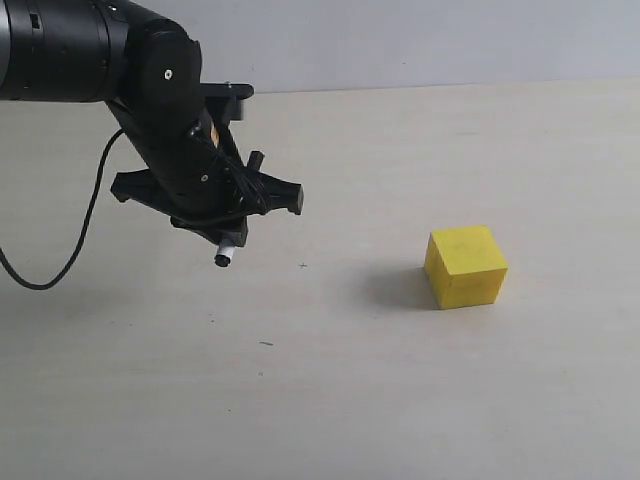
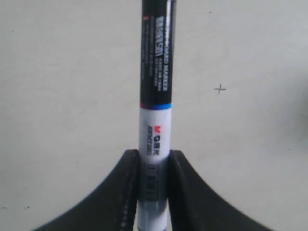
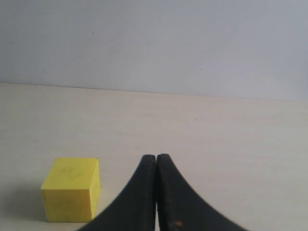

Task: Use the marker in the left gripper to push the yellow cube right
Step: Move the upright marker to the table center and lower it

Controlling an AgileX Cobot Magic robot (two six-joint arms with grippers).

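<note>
My left gripper (image 1: 228,240) hangs above the table at the left of the exterior view, shut on the marker (image 1: 225,256), whose end pokes out below the fingers. In the left wrist view the marker (image 2: 155,96) runs from between the fingers (image 2: 126,178) out over the bare table, white barrel near the jaws, black cap beyond. The yellow cube (image 1: 465,265) rests on the table well to the right of the marker, apart from it. The right wrist view shows the yellow cube (image 3: 71,196) beside my right gripper (image 3: 156,158), which is shut on nothing.
The table (image 1: 330,390) is pale beige, with a small cross mark (image 1: 303,265) between marker and cube and a short dark fleck (image 1: 266,344) nearer the front. A black cable (image 1: 70,250) loops down from the left arm. A pale wall (image 1: 420,40) backs the table.
</note>
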